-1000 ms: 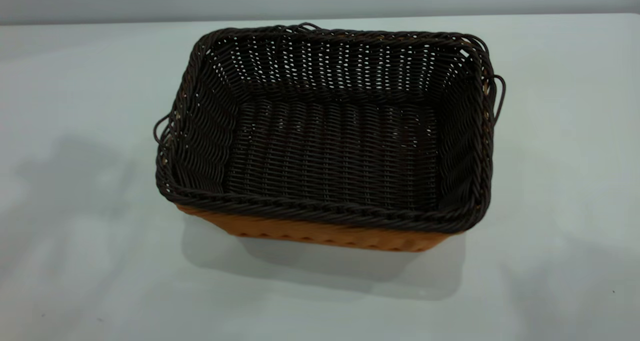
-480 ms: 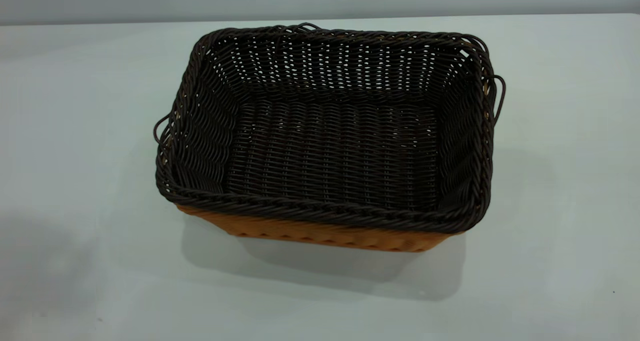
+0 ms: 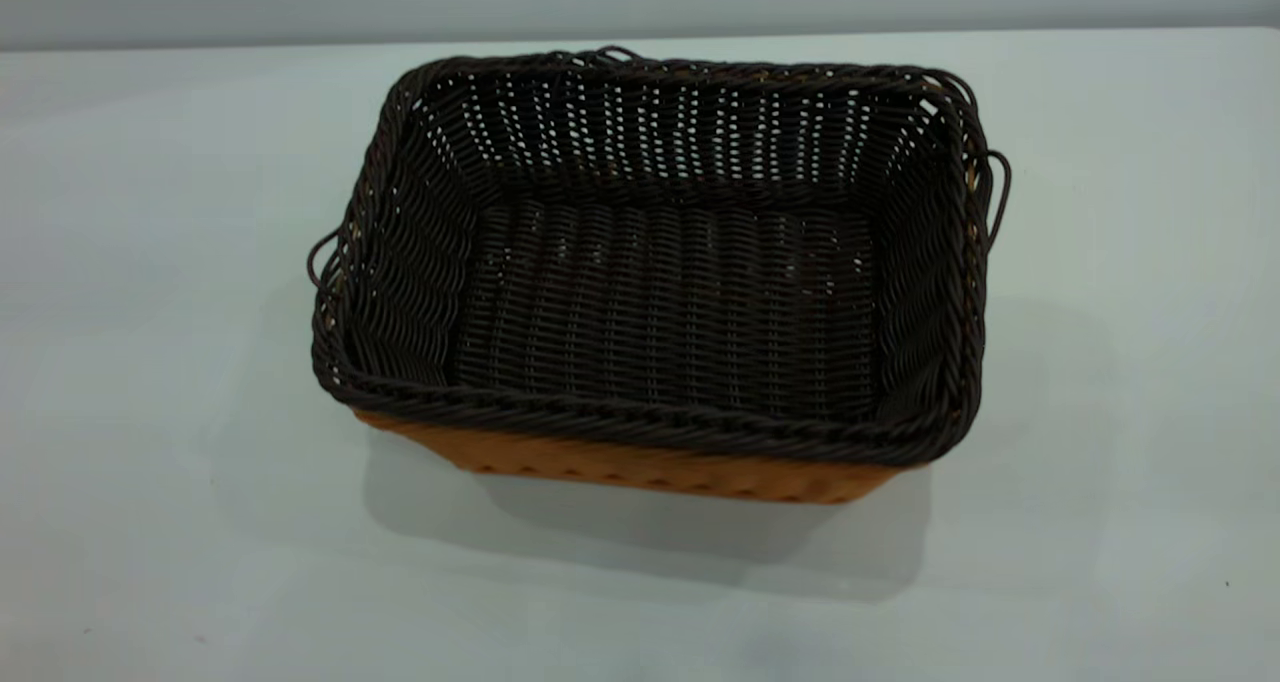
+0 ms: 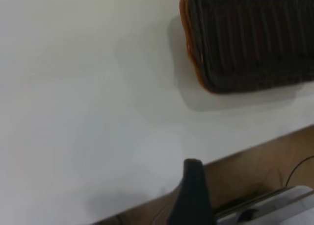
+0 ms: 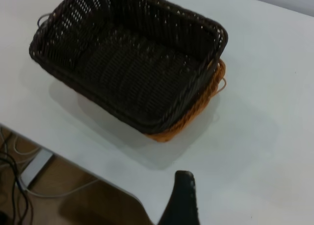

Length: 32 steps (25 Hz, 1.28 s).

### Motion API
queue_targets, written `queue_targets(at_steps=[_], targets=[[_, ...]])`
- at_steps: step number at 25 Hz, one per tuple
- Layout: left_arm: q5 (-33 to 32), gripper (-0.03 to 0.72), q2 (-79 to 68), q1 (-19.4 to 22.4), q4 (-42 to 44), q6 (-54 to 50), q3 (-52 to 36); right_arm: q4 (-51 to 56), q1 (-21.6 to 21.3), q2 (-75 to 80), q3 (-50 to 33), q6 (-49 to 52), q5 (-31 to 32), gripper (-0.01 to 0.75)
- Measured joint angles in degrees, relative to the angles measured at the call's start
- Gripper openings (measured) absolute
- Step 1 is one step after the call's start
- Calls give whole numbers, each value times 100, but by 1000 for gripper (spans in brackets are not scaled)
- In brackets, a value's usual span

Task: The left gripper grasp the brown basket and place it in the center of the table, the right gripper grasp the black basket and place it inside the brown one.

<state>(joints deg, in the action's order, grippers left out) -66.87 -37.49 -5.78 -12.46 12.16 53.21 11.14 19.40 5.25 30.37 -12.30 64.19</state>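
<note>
The black basket [image 3: 660, 302] sits nested inside the brown basket [image 3: 640, 467] in the middle of the table [image 3: 150, 212]. Only a strip of the brown basket's orange wall shows under the black rim. Neither gripper appears in the exterior view. In the left wrist view, my left gripper [image 4: 235, 203] is pulled back over the table's edge, far from the baskets [image 4: 250, 38], with one black finger [image 4: 193, 190] showing; it is open and empty. In the right wrist view, my right gripper [image 5: 221, 205] is also open and empty, with one finger [image 5: 182, 200] showing, away from the nested baskets [image 5: 132, 68].
The table edge [image 5: 98, 173] and the brown floor with cables [image 5: 14, 161] lie below the right gripper. A grey fixture [image 4: 274, 208] shows under the table edge near the left gripper.
The baskets have not moved. The arm shadows on the table at the left and right have slid away and faded, as both arms draw back.
</note>
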Motion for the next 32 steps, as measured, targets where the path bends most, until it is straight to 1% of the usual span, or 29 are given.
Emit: queue_targets(at_steps=[7, 13, 15, 18, 24, 26, 32], targets=[[0, 547, 1200, 0, 0, 0, -989, 4, 0, -338, -287, -183, 44, 585], [26, 547, 2427, 0, 19, -38, -1451, 4, 0, -610, -292, -183, 42, 585], [30, 547, 2812, 0, 95, -155, -1582, 4, 0, -616, -292, -183, 42, 585], [42, 547, 3273, 0, 435, -447, -1790, 4, 0, -616, -292, -183, 42, 585], [149, 547, 3602, 0, 1421, -1401, -2336, 4, 0, -616, -292, -183, 42, 584], [216, 547, 3615, 0, 1620, -1613, -2494, 4, 0, -616, -292, -183, 42, 584], [303, 547, 3615, 0, 1671, -1693, -2518, 4, 0, -616, -292, -183, 42, 584]])
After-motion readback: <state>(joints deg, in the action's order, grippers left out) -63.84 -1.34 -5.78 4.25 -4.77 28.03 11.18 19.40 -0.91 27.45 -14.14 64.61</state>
